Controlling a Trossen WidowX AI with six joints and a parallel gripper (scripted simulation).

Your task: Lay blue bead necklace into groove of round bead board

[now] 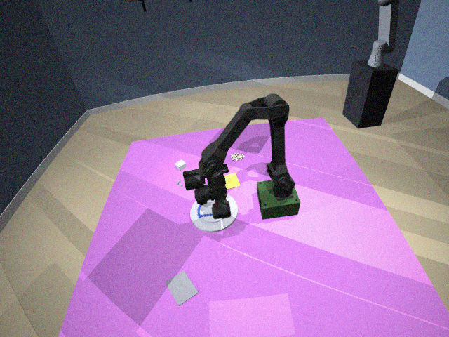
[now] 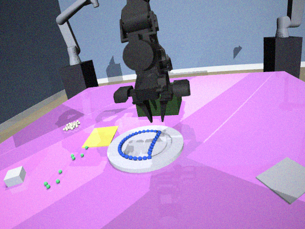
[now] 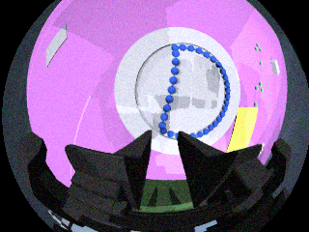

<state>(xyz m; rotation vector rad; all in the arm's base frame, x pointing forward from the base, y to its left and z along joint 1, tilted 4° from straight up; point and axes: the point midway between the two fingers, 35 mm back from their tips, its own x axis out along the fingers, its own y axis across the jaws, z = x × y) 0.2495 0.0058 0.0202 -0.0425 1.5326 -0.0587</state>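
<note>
The round white bead board [image 1: 212, 223] [image 2: 137, 168] [image 3: 126, 84] lies on the pink table top. The blue bead necklace [image 1: 198, 212] [image 2: 134, 157] [image 3: 173, 84] rests on it as a closed D-shaped loop. Its curved part follows the board's ring groove, and one straight strand cuts across the inner disc. My gripper [image 1: 212, 207] [image 2: 156, 121] [image 3: 165, 134] hangs just above the board's far edge, fingers pointing down. The fingers stand a little apart with nothing between them and do not touch the necklace.
A yellow sheet [image 1: 231, 180] [image 2: 100, 136] lies beside the board. Loose green beads [image 2: 72, 156], a pile of white beads [image 2: 71, 125], a white cube [image 2: 15, 176] and a grey sheet [image 2: 283, 178] lie around it. The arm's green base [image 1: 277, 204] stands behind the board.
</note>
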